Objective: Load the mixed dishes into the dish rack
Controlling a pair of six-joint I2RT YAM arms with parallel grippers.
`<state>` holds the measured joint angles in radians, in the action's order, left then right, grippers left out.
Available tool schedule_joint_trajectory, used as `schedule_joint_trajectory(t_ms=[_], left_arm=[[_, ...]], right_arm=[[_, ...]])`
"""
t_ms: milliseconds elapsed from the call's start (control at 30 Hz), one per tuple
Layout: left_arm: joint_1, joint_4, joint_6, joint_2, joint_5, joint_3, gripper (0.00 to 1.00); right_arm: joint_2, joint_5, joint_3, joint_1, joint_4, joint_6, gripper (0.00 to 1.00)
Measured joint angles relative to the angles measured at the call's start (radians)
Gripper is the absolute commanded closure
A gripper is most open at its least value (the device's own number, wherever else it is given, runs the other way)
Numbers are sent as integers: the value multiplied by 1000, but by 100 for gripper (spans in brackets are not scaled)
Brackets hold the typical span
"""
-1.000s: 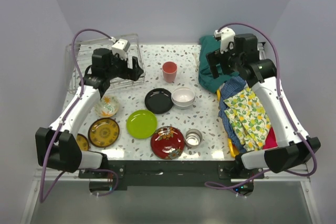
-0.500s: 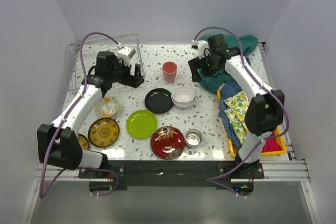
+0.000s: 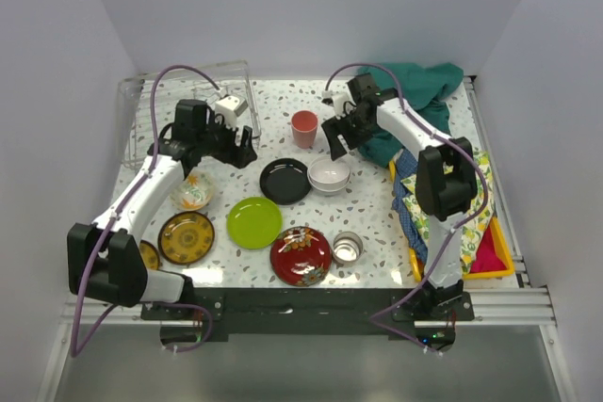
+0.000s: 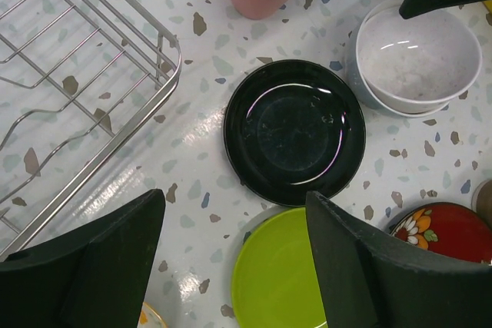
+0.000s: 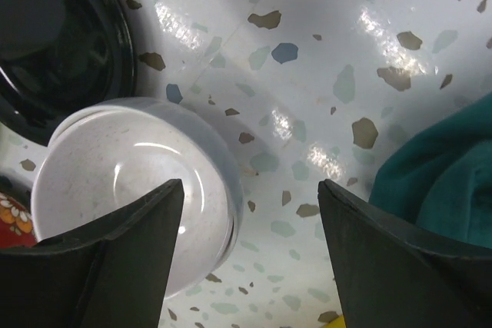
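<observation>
The wire dish rack (image 3: 141, 124) stands at the back left; its corner shows in the left wrist view (image 4: 69, 82). My left gripper (image 3: 243, 145) is open and empty, beside the rack, above the black plate (image 4: 294, 132) and lime-green plate (image 4: 284, 278). My right gripper (image 3: 337, 138) is open and empty over the white bowl (image 3: 329, 175), whose rim (image 5: 131, 197) lies under the left finger. The salmon-pink cup (image 3: 303, 128) stands between the grippers. The red floral plate (image 3: 301, 255), steel cup (image 3: 347, 248), brown-gold plate (image 3: 186, 237) and floral bowl (image 3: 191, 195) lie nearer the front.
A teal cloth (image 3: 415, 101) is bunched at the back right, its edge in the right wrist view (image 5: 438, 174). A yellow-patterned cloth and blue cloth (image 3: 480, 185) lie over a yellow tray (image 3: 490, 265) on the right. Another brown-gold plate (image 3: 149, 255) sits at the front left edge.
My right arm has swung left from the cloths to above the white bowl. My left gripper has moved slightly forward, off the rack's edge.
</observation>
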<state>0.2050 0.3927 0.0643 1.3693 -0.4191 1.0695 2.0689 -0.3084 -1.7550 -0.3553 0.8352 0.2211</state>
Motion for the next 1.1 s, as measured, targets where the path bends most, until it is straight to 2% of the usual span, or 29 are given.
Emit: schedule_joint_trajectory(t_ms=[100, 233, 433, 533, 567, 700, 833, 1100], left_arm=[[0, 18, 11, 3, 5, 5, 20], [0, 37, 30, 10, 17, 17, 19], [0, 42, 35, 26, 31, 28, 19], [0, 42, 35, 38, 32, 34, 19], [0, 40, 35, 41, 32, 35, 19], [0, 35, 35, 49, 31, 36, 19], [0, 26, 34, 60, 29, 36, 19], [1, -1, 34, 71, 5, 35, 20]], right_arm=[[45, -2, -24, -4, 3, 14, 31], [68, -15, -35, -4, 15, 47, 45], [68, -27, -34, -4, 74, 99, 56], [65, -27, -21, -4, 95, 120, 68], [62, -27, -10, -4, 101, 125, 78], [33, -27, 52, -4, 102, 139, 94], [-31, -8, 119, -4, 124, 166, 100], [-132, 50, 249, -4, 166, 211, 100]])
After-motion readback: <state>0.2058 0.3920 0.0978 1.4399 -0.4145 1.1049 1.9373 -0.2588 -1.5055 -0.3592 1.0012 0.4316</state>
